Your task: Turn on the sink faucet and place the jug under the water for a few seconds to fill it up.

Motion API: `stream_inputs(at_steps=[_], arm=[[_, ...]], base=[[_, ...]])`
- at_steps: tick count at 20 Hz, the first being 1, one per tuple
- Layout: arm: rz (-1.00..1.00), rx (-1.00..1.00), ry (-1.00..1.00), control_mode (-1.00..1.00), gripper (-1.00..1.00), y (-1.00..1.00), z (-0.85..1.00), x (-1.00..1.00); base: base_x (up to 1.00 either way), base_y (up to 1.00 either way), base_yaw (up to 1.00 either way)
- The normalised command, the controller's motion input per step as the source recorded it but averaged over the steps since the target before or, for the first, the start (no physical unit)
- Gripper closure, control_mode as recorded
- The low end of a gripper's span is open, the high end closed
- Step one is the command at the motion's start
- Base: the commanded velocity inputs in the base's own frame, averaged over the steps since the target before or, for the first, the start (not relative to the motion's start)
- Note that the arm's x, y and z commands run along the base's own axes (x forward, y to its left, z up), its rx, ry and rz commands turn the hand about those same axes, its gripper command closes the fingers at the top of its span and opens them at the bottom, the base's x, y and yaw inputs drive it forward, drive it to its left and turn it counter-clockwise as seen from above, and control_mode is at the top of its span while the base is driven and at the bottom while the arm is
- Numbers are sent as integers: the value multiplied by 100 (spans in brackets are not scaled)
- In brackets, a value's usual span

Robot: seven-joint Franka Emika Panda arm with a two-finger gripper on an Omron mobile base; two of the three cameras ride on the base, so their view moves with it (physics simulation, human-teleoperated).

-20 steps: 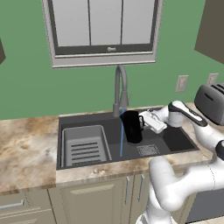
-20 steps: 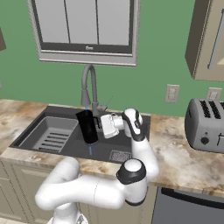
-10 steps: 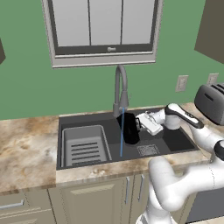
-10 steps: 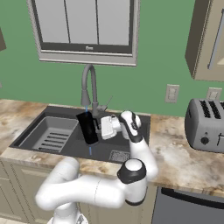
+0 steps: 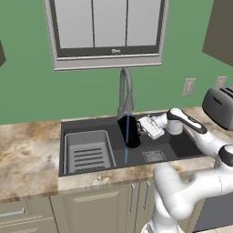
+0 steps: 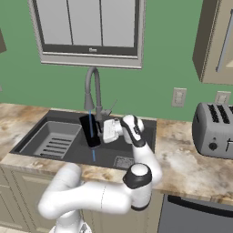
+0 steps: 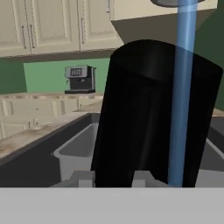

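Holding the jug (image 5: 132,132) over the sink (image 5: 177,141), fingers (image 7: 144,177) clenched on it. Water (image 5: 127,136) is running from the faucet (image 5: 126,93), but it looks like the stream passes just beside the rim, so nudge it under next.

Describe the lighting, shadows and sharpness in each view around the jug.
Left base view: even, flat light, soft edges; the small black cylindrical jug reads as a dark blob. Right base view: same flat light, no glare on the grey gooseneck faucet. Hand view: jug looms close, faint sheen, thin blue water stream see-through.
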Motion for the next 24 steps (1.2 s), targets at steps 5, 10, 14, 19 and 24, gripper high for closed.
stream_inputs(at_steps=[5, 10, 14, 19, 24], arm=[[-1, 0, 0, -100, 100, 8, -2, 27], [0, 0, 0, -100, 100, 0, -1, 7], [0, 0, 0, -100, 100, 0, -2, 8], [0, 0, 0, -100, 100, 0, -7, 12], [0, 0, 0, -100, 100, 0, -6, 12]], base=[[0, 0, 0], [0, 0, 0], [0, 0, 0], [0, 0, 0], [0, 0, 0]])
